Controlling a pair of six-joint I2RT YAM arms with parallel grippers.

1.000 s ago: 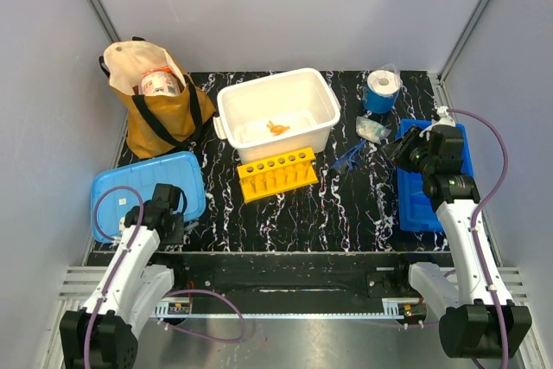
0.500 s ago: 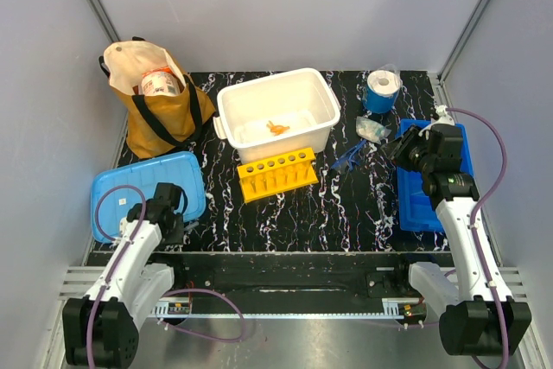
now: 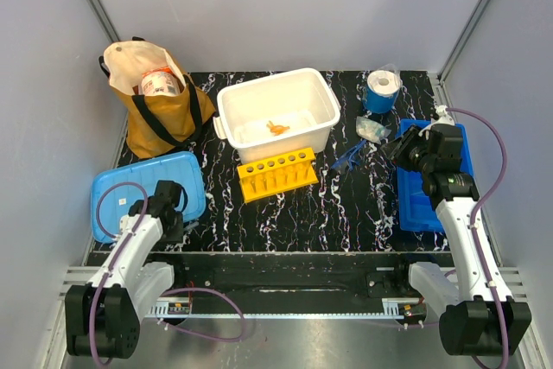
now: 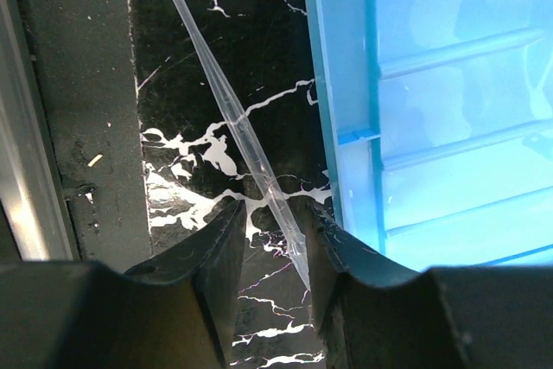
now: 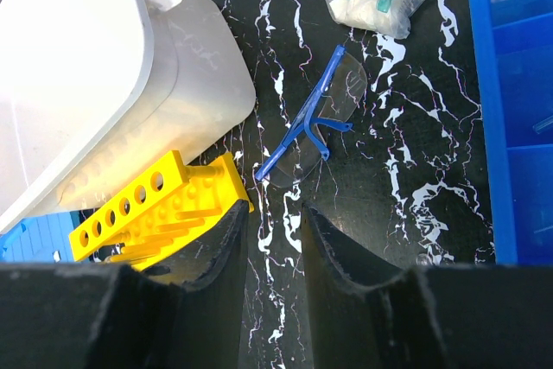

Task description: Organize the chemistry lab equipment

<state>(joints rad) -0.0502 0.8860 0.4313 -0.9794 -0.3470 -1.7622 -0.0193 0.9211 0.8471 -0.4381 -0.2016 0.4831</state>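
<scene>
Barely any movement, so no pick yet; left gripper (image 4: 270,218) straddles clear tube (image 4: 231,114), jaws narrow, unpinched; right gripper (image 5: 272,213) narrow, empty, facing safety glasses (image 5: 315,123).

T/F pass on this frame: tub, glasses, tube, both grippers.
1. The safety glasses lie on the table, outside the white tub. True.
2. The orange knotted piece lies on the table. False: it is inside the white tub.
3. A clear tube lies beside the light blue lid, one end between the open jaws of the left gripper. True.
4. The right gripper holds the glasses. False: its jaws are open and empty.
</scene>
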